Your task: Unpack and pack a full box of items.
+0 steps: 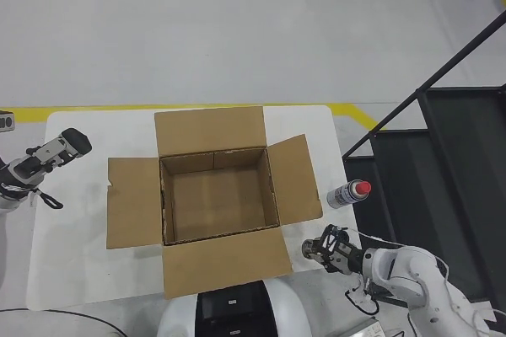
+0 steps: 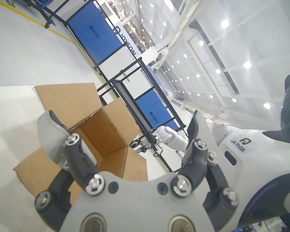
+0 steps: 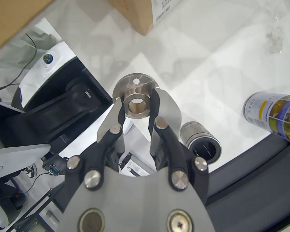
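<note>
**Right gripper clamping a metal bushing beside the open box**

Top view: the cardboard box (image 1: pixel 219 135) is sitting in the middle of the white desk (image 1: pixel 76 270) with all four flaps folded outward. A spray can (image 1: pixel 348 193) with a red cap is standing upright on the desk, just off the box's right flap. The right gripper (image 1: pixel 325 250) is hovering by the desk's near right corner, beside the near flap. The left gripper (image 1: pixel 67 143) is hanging at the desk's left edge, well apart from the box.

Left wrist view: the left gripper (image 2: pixel 123 121) is pointing across the desk toward the box (image 2: pixel 70 97), and its fingers (image 2: pixel 53 126) are spread wide apart, gripping nothing. The right gripper (image 2: pixel 140 144) is showing farther off, past the box's far flap.

Right wrist view: the right gripper (image 3: pixel 136 105) is holding a flanged metal bushing (image 3: pixel 129 84). Its fingers (image 3: pixel 157 102) are pressing on either side of the sleeve, with the round flange facing away from the wrist. Whether the bushing is touching the desk (image 3: pixel 195 61) I cannot tell. A linear bearing (image 3: pixel 193 131) (a short steel cylinder, open end up) is resting on the desk just beside the fingers. The spray can (image 3: pixel 273 114) is standing farther out, and a corner of the box (image 3: pixel 135 5) is sitting beyond the bushing.
</note>
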Robot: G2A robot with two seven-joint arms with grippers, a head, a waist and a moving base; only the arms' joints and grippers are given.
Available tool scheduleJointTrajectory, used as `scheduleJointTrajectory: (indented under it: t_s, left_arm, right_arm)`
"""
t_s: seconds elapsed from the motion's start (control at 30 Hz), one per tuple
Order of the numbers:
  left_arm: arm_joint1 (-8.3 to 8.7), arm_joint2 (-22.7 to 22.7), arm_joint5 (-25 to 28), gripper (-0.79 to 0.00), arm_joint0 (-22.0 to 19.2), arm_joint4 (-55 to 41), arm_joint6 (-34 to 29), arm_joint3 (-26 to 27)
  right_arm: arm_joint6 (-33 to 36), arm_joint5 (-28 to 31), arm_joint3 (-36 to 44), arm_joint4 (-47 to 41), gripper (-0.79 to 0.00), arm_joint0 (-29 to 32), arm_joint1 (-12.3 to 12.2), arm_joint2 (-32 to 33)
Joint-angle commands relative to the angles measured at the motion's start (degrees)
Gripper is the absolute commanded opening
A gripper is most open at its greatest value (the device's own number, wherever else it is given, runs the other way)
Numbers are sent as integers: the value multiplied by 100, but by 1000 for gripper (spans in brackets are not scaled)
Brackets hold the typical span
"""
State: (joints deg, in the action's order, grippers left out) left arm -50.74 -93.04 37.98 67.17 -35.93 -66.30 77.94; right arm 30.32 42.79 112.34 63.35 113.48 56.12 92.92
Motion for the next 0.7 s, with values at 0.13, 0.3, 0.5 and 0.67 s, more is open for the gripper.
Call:
scheduleJointTrajectory:
  t_s: [0.13, 0.3, 0.5, 0.67]
  left_arm:
    - [0, 0, 0, 0, 0, 0, 0, 0]
    - [0, 0, 0, 0, 0, 0, 0, 0]
    - [0, 0, 0, 0, 0, 0, 0, 0]
    - [0, 0, 0, 0, 0, 0, 0, 0]
  right_arm:
    - [-356, 302, 315, -158, -785, 466, -40, 380]
    - [-806, 323, 831, -250, -785, 920, -45, 702]
    - [-1079, 322, 1291, -278, -785, 1159, -36, 634]
    - [-1051, 84, 1297, -299, -785, 809, -25, 232]
